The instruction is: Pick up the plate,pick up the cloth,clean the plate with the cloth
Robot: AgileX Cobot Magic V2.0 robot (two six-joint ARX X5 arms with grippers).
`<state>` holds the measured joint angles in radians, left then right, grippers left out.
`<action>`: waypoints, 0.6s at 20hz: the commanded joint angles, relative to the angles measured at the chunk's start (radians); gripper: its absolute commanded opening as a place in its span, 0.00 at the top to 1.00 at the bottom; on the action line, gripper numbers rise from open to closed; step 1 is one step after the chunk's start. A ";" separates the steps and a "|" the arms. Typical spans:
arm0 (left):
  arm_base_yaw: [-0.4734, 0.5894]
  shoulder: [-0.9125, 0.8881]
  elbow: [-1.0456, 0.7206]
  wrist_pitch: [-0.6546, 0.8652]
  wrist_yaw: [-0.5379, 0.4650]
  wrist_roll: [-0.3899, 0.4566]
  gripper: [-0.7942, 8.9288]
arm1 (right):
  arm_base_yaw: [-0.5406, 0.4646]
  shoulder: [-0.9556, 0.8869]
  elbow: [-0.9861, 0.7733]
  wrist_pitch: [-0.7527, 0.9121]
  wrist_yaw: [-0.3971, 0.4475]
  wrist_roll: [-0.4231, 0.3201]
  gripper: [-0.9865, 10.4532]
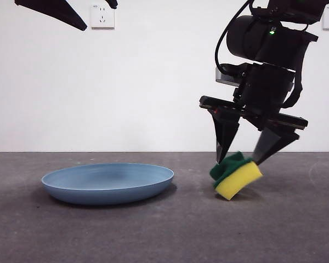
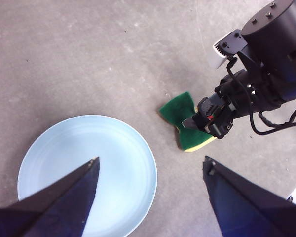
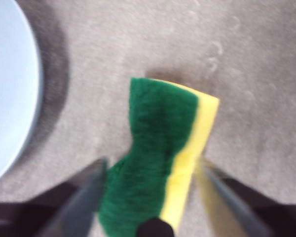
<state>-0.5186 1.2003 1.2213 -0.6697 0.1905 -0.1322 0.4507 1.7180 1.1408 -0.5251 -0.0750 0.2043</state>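
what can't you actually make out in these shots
- Sponge: front view, whether its tilted low corner touches the table or hangs clear; its shadow hides that.
- Right end effector: right wrist view, blur hides the contact with the sponge.
- Plate: left wrist view, the left end effector covers part of the plate.

my plate looks smooth and matt. my sponge is soft yellow foam, rough green on top.

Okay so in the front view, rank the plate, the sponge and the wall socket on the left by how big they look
1. the plate, widest by far
2. the sponge, tilted between the right gripper's jaws
3. the wall socket, though it is farther back, so it may only look smaller than the sponge
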 commanded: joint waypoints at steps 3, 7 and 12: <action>-0.003 0.003 -0.003 -0.006 -0.004 0.002 0.56 | -0.002 0.012 -0.006 0.000 0.051 -0.024 0.53; -0.003 0.003 -0.003 -0.004 -0.015 0.006 0.56 | -0.005 -0.018 -0.006 -0.016 0.055 -0.031 0.53; -0.003 0.003 -0.003 0.002 -0.152 0.082 0.68 | -0.004 -0.176 -0.006 -0.049 0.048 -0.042 0.78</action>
<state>-0.5186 1.2003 1.2213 -0.6762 0.0418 -0.0860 0.4450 1.5452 1.1404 -0.5747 -0.0261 0.1749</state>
